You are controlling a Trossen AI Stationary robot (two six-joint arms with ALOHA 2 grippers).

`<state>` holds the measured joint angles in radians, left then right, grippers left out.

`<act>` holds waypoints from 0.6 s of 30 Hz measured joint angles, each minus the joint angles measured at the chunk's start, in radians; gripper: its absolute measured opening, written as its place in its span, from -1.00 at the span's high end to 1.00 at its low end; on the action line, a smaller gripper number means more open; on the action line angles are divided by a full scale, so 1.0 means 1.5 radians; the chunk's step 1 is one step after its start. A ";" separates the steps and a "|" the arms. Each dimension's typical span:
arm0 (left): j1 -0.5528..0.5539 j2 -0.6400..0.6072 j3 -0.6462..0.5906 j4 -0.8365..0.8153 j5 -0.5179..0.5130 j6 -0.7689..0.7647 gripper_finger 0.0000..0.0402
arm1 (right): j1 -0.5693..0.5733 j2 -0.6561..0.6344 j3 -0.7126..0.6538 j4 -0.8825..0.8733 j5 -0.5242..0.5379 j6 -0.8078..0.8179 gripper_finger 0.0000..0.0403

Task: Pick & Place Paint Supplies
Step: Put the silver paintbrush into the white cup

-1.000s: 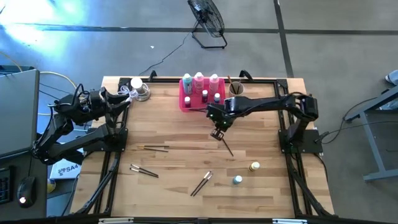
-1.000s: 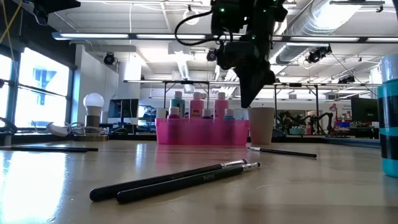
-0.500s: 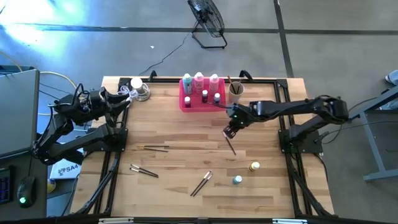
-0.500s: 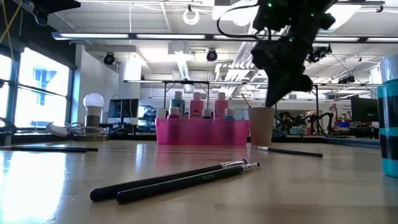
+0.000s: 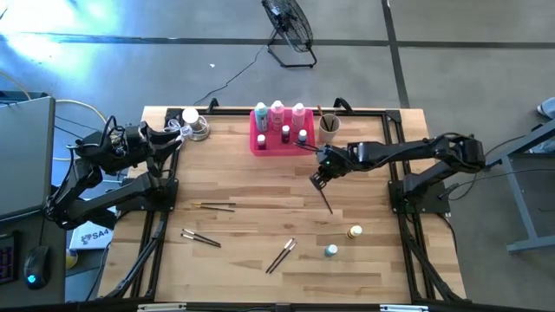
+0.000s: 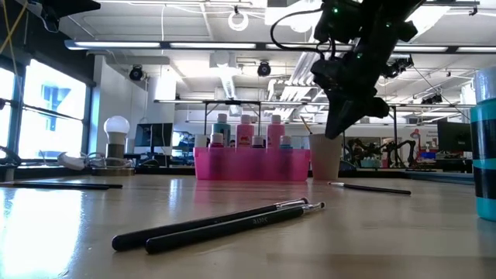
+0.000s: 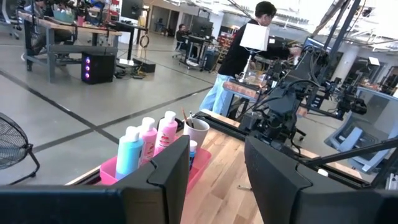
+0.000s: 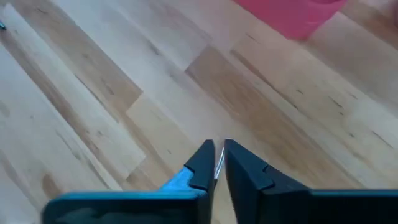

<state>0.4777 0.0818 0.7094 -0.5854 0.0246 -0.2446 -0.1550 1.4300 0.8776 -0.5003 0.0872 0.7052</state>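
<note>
Pink tray and beige cup flank right gripper.

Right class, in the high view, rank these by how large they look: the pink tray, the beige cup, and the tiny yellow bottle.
1. pink tray
2. beige cup
3. tiny yellow bottle
All sit at table level, so nearness hardly distorts this.

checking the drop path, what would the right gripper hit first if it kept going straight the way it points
Probably bare table. The right gripper points down at the wood just short of the pink tray, with nothing held between its nearly closed fingers, so the fingertips would likely touch first. Depth is unclear.
</note>
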 joint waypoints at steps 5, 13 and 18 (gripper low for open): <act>0.000 0.000 0.000 0.000 0.000 0.000 0.24 | -0.003 0.000 0.000 0.000 0.014 0.004 0.53; 0.000 0.000 0.000 0.000 -0.018 0.000 0.24 | -0.003 0.027 0.000 0.006 0.048 0.059 0.25; 0.000 0.000 0.000 0.000 -0.024 0.000 0.24 | -0.007 0.067 0.000 -0.013 0.038 0.102 0.31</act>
<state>0.4777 0.0818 0.7094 -0.5855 -0.0109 -0.2447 -0.1658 1.5304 0.8772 -0.5203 0.1445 0.8587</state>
